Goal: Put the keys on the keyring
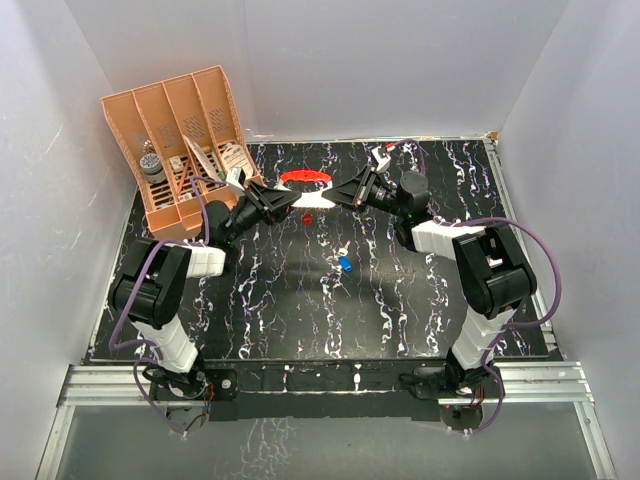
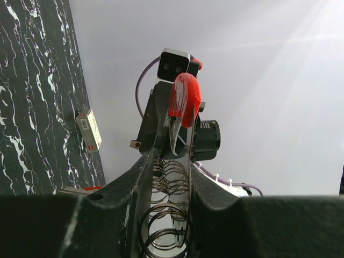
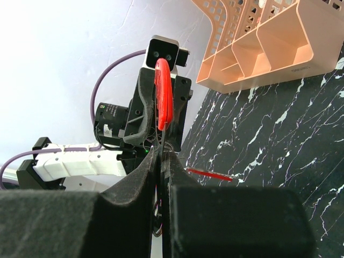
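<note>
Red keyring (image 3: 164,99) pinched edge-on in right end effector (image 3: 163,153), upper centre of overhead frame.
Left end effector (image 2: 171,160) brackets it, can't tell if clamped. Keyring's red handle (image 1: 300,310) just above; blue key (image 1: 345,265) mid-frame.

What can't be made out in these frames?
1. Whether the red key below the keyring is threaded on it: top view, too small and crowded.
2. Whether the left gripper is clamped on the keyring: left wrist view, its own fingers cover the spot.
3. The blue key, blade and hole: seen in the top view only, too small.
</note>
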Available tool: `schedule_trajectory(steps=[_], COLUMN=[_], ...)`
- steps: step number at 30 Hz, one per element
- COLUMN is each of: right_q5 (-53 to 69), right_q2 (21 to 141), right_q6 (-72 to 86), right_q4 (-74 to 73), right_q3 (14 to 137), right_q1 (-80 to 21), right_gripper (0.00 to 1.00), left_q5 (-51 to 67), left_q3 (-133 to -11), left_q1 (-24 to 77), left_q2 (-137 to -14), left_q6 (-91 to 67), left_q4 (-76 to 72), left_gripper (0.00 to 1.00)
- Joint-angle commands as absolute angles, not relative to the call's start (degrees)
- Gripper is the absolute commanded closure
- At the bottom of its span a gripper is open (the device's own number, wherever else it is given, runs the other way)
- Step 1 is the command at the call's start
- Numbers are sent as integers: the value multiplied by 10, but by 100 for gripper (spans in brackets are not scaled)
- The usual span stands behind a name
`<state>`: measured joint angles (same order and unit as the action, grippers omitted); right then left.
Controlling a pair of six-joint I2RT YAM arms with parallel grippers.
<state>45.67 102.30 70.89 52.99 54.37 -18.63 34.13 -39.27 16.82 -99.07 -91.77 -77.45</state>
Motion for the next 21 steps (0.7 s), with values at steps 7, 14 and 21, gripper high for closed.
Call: schedule_trajectory(steps=[7,14,21], right_q5=[452,452,458], right_q2=[1013,1018,1025], right_q6=[707,712,725], right_q4=[570,573,580], right_q3=[549,553,562], right_q1=[-171,-171,-172], right_gripper=[100,100,100], left_q5=[363,373,393], left_q3=[-394,-402,-421], left_q1=[163,163,164], left_q2=[-972,-977,-986], left_q6=[-928,-926,-921], left_q4=[-842,-843,-836], left_gripper=[76,65,64])
